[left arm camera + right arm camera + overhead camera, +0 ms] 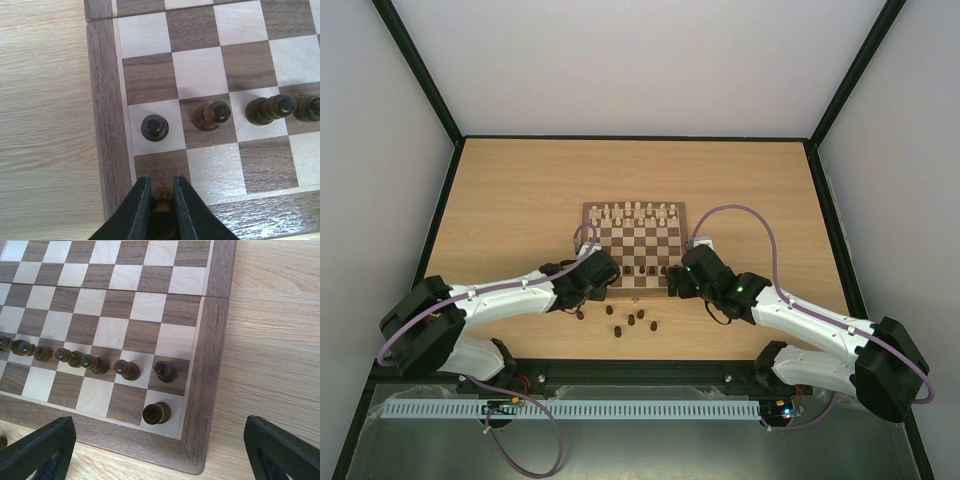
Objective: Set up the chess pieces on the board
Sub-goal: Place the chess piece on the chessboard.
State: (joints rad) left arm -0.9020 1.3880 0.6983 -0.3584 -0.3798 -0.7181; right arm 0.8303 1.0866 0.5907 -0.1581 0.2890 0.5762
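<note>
Nearest the arms, loose chess pieces (632,322) stand on the table (520,200) just before the board (635,240). At its near-left corner the left gripper (162,182) pinches one dark piece (161,220). The right gripper (157,425) hangs spread wide at the near-right corner. Beyond, dark pawns (127,369) line the second row, with cream-white pieces (635,211) along the far edge.

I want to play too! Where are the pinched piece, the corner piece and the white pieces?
pinched piece (161,215): left wrist view, its brown body.
corner piece (156,413): right wrist view, its round top.
white pieces (638,211): top view, middle of their row.
</note>
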